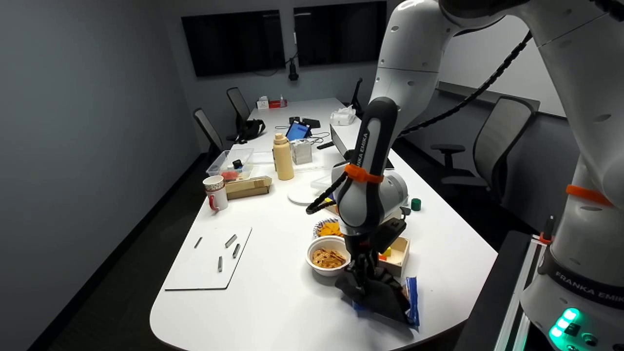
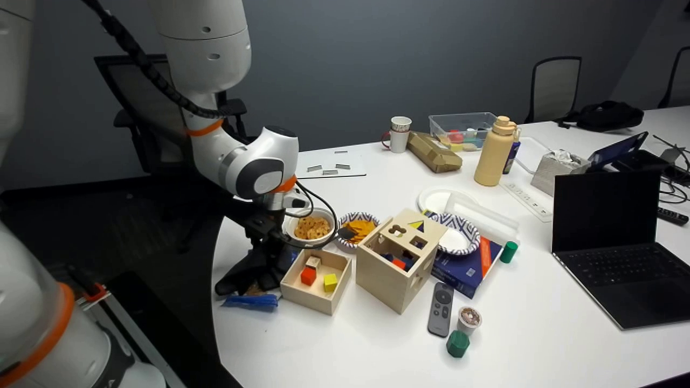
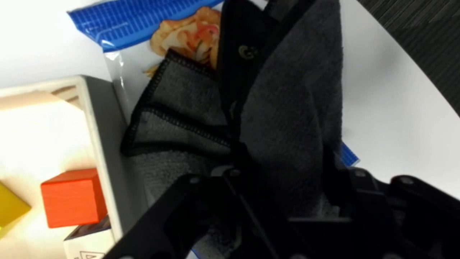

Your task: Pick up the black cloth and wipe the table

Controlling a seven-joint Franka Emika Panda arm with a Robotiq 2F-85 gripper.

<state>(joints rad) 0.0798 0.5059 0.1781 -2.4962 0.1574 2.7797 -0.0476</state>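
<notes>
Atop the snack bag [image 3: 147, 27], beside the wooden box [image 3: 111, 136], the black cloth [image 3: 291, 108] was seen between the jaws of the gripper [image 3: 287, 165], their closure indeterminable; a firm pinch and lift clear of both were judged best before wiping.

Office meeting room — wall screens [image 1: 234, 43], whiteboard [image 1: 477, 53], chairs [image 1: 503, 134]
</notes>
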